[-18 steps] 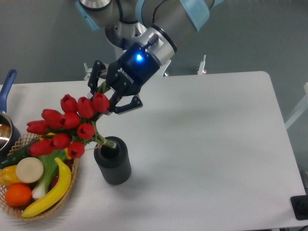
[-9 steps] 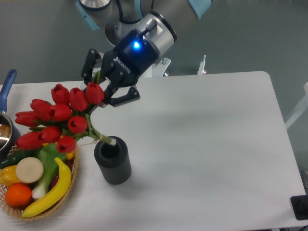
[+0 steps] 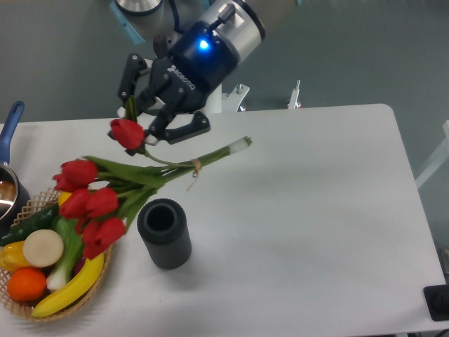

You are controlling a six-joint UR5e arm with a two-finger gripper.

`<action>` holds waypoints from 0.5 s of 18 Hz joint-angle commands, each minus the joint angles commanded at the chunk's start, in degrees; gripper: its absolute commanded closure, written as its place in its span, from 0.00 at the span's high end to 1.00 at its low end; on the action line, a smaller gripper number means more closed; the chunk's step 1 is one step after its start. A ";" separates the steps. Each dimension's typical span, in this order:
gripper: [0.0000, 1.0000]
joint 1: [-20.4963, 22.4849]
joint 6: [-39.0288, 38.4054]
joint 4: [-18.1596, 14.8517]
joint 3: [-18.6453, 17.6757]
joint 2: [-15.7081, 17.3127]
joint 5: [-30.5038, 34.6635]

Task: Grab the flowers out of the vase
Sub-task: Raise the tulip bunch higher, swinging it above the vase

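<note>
The flowers [image 3: 133, 177], a tied bunch of red tulips with green stems, are out of the vase and lie nearly level in the air, with the cut stem ends [image 3: 242, 143] pointing right and the blooms drooping left over the basket. My gripper [image 3: 144, 126] is shut on the bunch at its upper left, beside the topmost tulip [image 3: 127, 133]. The vase [image 3: 165, 232], a dark ribbed cylinder, stands upright and empty on the white table, just below the stems.
A wicker basket [image 3: 14, 303] with a banana, an orange, a leafy vegetable and other produce stands at the front left, under the blooms. A pot with a blue handle [image 3: 10, 123] is at the far left edge. The table's right half [image 3: 316, 210] is bare.
The gripper lifted slightly up and left. The stems came out of the vase and swung up to the right, and the bunch now hangs nearly level instead of standing in the vase.
</note>
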 joint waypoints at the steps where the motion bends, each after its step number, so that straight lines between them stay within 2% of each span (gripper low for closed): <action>1: 0.34 0.62 0.18 0.09 -0.79 0.00 -0.26; 9: 0.35 5.98 0.53 0.00 0.17 -0.96 -2.46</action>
